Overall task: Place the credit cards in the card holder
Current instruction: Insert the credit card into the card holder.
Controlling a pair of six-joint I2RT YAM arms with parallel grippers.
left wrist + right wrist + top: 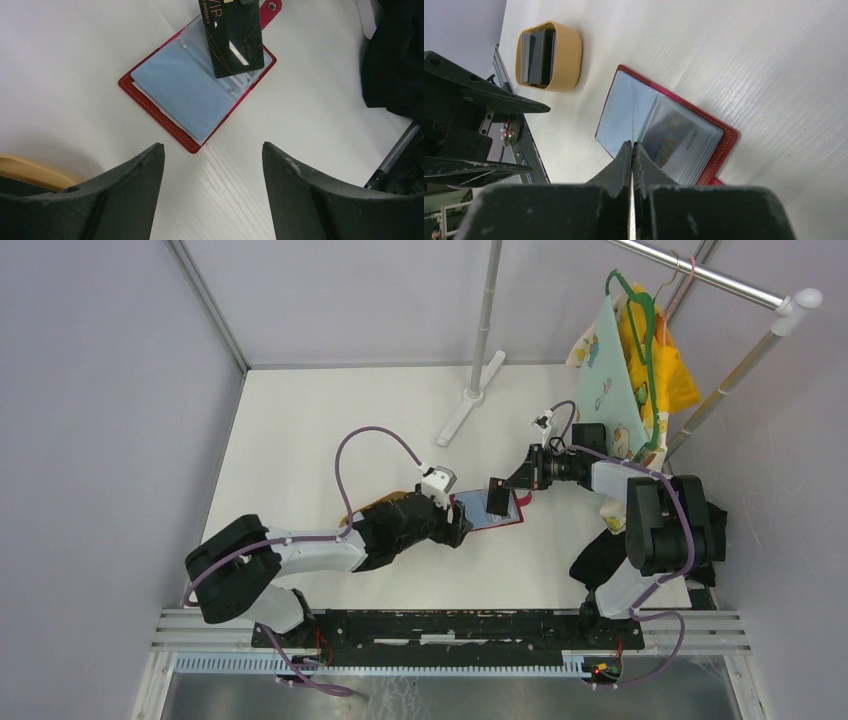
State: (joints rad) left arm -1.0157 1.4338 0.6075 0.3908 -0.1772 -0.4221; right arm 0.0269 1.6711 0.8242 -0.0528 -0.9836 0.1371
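Note:
The red card holder [478, 514] lies open on the white table, its grey-blue pocket panels [185, 90] facing up. One pocket holds a pale card [674, 145]. My right gripper [632, 145] is shut on a black credit card [235, 37], which hangs over the holder's far half with its lower edge against the pockets. That card shows only edge-on [632, 115] in the right wrist view. My left gripper [212, 147] is open just short of the holder's near corner, with nothing between its fingers. More credit cards [538, 57] stand in the tan wooden tray [566, 55].
The tray [378, 503] sits left of the holder, mostly under my left arm. A pole stand's white base [465, 410] rests on the table behind. Clothes [630, 370] hang on a rail at the right, and dark cloth [395, 60] lies by the right arm.

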